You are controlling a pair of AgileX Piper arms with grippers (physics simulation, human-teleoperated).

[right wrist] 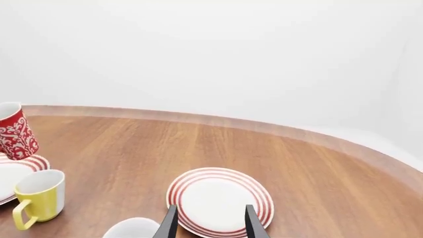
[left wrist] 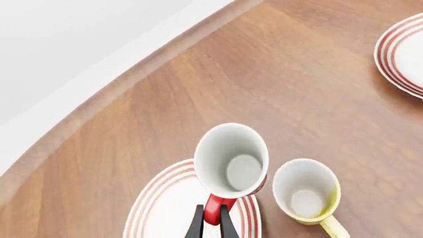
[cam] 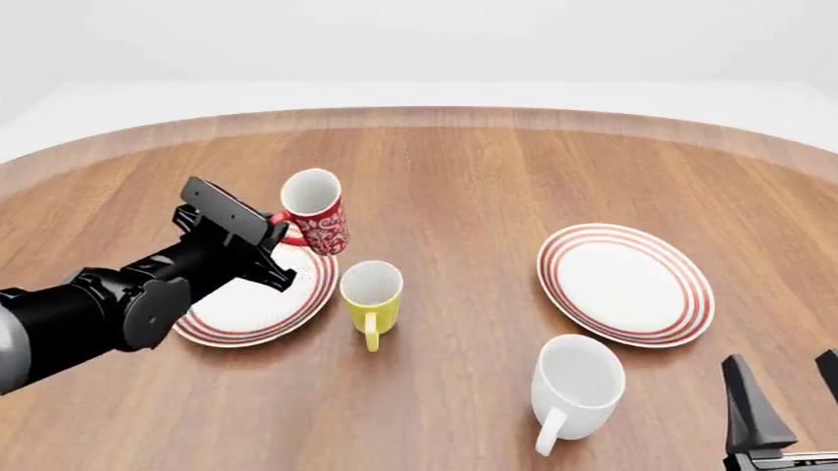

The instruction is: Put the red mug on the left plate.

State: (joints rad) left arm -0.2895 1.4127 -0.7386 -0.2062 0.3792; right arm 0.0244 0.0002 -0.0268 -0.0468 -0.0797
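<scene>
The red mug (cam: 316, 212), tall, slim and glossy with a white floral print, hangs tilted over the far rim of the left plate (cam: 230, 316), toward the worktop's (cam: 472, 177) left edge. That plate is broad, round and white with thin red rings. The left pincer (left wrist: 211, 221) is closed on the mug's loop handle, the mug straight ahead of its fingers. The right pincer (right wrist: 208, 220) rests half open and empty near the front right corner.

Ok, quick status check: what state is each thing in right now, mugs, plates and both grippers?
red mug: tilted, held by its handle over the left plate's far edge
left plate: flat, nothing else on it
yellow mug: upright
white mug: upright
right plate: bare
left gripper: shut on the handle
right gripper: open
</scene>
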